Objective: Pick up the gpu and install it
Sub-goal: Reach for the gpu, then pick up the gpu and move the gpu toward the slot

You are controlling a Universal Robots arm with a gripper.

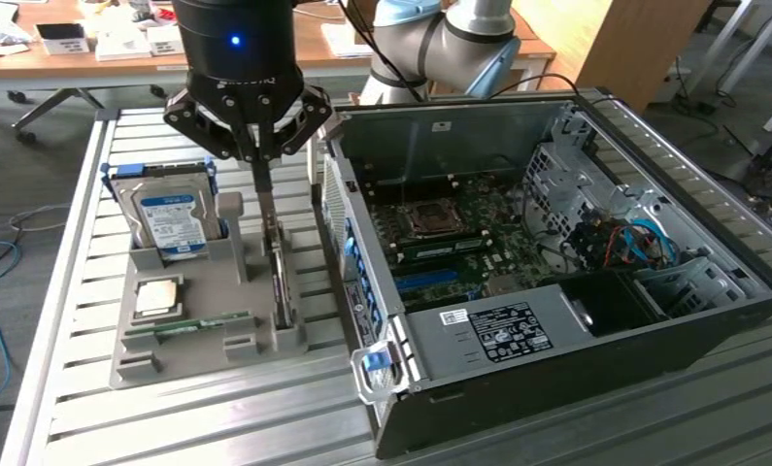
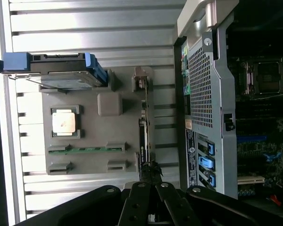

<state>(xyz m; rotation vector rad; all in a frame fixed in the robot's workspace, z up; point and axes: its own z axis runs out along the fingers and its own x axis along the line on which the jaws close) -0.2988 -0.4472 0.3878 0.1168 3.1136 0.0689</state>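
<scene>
While the arm leans over the slatted metal table (image 1: 230, 417), its gripper (image 1: 258, 155) is down at the grey parts tray (image 1: 230, 291), which sits to the exterior view's left of the open computer case (image 1: 749, 254). The fingers are drawn right together, and from the wrist view they meet just above the upper edge of the gpu (image 1: 280, 277), near one end of it. It looks like a pinch on the card, but the fingers are shut on nothing. The gpu stands on its edge in the tray's long slot, along the side of the tray nearest the case, upright and seated in its holder.

Elsewhere on the tray, a hard drive (image 1: 168, 218) with a blue and white label stands propped at the far end, a square processor chip (image 1: 159, 296) lies flat in its pocket, and a narrow green RAM stick (image 1: 184, 326) lies just beside that.

The case lies on its side with the panel off, showing the motherboard (image 1: 463, 248) and its processor socket (image 1: 427, 219)
</scene>
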